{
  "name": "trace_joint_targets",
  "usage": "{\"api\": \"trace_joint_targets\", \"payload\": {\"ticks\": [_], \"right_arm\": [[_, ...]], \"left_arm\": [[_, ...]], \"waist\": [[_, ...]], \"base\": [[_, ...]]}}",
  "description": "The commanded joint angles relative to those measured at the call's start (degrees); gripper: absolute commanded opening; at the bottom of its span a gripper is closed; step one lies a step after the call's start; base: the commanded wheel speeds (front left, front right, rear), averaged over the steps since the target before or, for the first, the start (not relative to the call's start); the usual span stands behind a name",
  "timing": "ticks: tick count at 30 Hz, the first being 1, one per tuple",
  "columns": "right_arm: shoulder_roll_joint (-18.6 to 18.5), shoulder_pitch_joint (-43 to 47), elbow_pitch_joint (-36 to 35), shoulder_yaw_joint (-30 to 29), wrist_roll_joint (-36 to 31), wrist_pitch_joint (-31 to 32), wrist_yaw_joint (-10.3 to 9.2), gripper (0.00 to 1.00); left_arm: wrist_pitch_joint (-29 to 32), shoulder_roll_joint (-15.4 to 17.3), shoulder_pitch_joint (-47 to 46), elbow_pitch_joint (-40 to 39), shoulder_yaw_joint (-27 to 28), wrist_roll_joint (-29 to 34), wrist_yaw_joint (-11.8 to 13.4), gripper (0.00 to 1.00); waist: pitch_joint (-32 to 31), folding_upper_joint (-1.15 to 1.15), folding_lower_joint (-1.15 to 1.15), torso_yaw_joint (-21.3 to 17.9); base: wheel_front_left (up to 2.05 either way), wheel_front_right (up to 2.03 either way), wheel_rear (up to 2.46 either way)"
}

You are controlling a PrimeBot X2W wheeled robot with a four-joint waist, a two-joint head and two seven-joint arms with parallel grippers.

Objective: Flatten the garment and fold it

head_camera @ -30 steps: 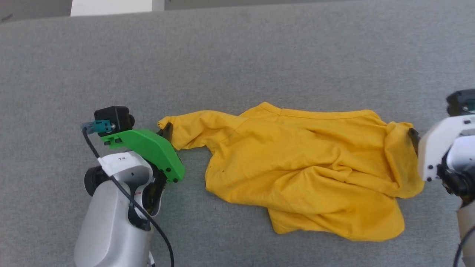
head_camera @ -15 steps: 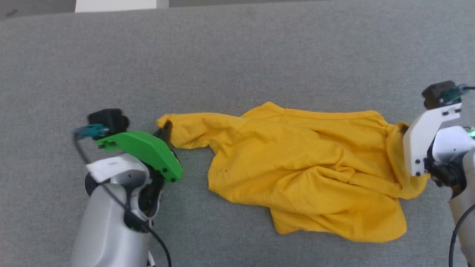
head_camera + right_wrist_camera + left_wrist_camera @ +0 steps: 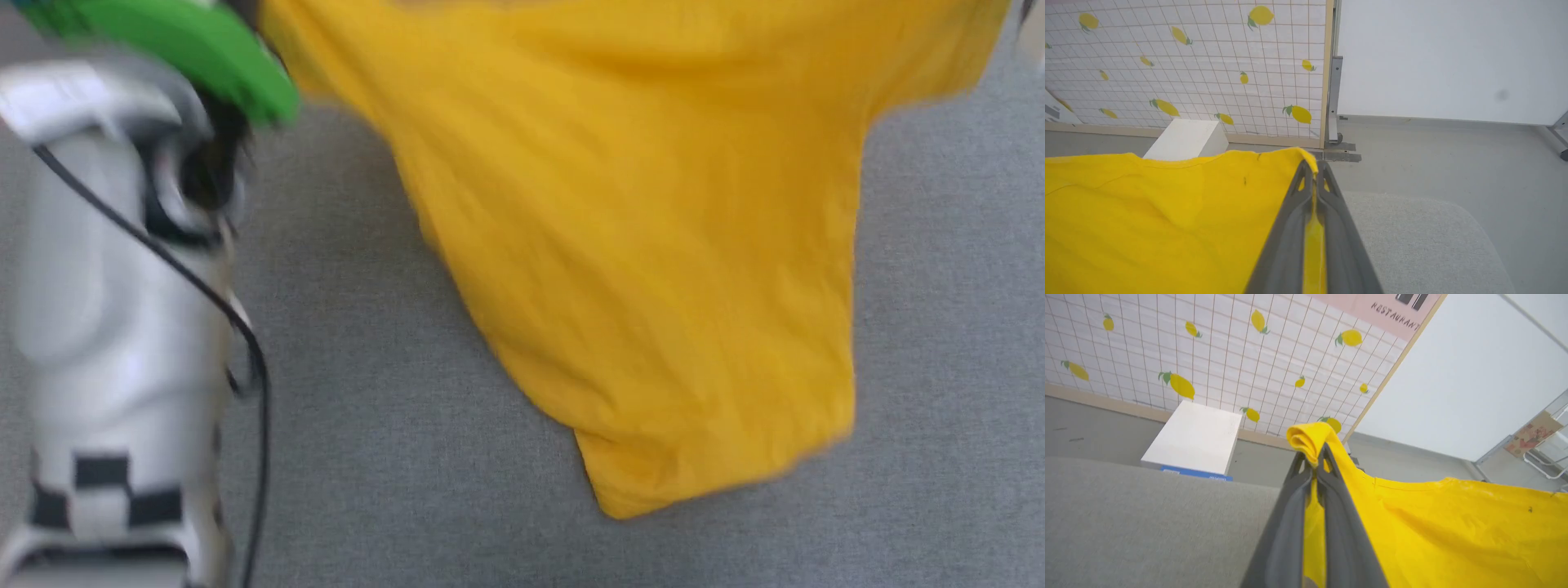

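The bright yellow garment (image 3: 637,245) hangs in the air over the grey table (image 3: 367,425), stretched between both arms, its lower end dangling close to the cloth surface. In the left wrist view my left gripper (image 3: 1312,459) is shut on a bunched sleeve end of the garment (image 3: 1453,535). In the right wrist view my right gripper (image 3: 1312,167) is shut on the garment's (image 3: 1147,220) other edge. My left arm's pale forearm and green bracket (image 3: 188,49) stand at the head view's left. No print shows on the fabric.
The grey padded table (image 3: 1425,241) ends in a rounded corner to the right. Beyond its far edge stands a white box (image 3: 1194,437) on the floor, before a lemon-patterned grid screen (image 3: 1208,61) and a white wall.
My right gripper has shut on the garment's right edge. Both arms have lifted the garment off the table, spreading it between them. The head view is blurred and has shifted.
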Motion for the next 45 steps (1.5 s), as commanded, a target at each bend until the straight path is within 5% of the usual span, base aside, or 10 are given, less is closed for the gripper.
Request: {"api": "trace_joint_targets", "payload": {"ticks": [1, 13, 24, 34, 45], "right_arm": [[0.77, -3.49, 0.82, -0.43, -1.05, -0.57, -0.09, 0.0], [7.45, -33.01, 11.18, -8.67, -16.88, -14.29, -0.09, 0.0], [7.0, -37.6, 18.94, -12.1, -19.72, -25.12, -0.09, 0.0], [2.13, -16.72, 16.87, -1.4, -3.86, -28.91, -0.09, 0.0], [1.65, 21.65, 8.0, -1.31, 9.34, -28.59, -0.09, 0.0]], "left_arm": [[-0.61, 0.81, -3.93, 1.31, 0.46, 0.8, -0.02, 0.0], [-9.38, 5.48, -30.77, 9.93, 0.75, 7.34, 1.84, 0.0], [-18.25, 6.16, -30.89, 14.09, 3.63, 5.58, 0.4, 0.0], [-22.57, 2.32, -13.86, 19.11, 4.09, -0.23, -6.77, 0.0], [-21.03, -2.4, 17.48, 16.8, 4.76, -5.7, -9.01, 0.0]], "waist": [[0.63, 0.0, 0.0, -0.28], [5.31, 0.0, 0.0, -1.62], [8.26, 0.0, 0.0, -0.1], [2.31, 0.0, 0.0, 2.54], [-10.32, 0.0, 0.0, 2.6]], "base": [[0.0, 0.0, 0.0], [0.0, 0.0, 0.0], [0.0, 0.0, 0.0], [0.0, 0.0, 0.0], [0.0, 0.0, 0.0]]}}
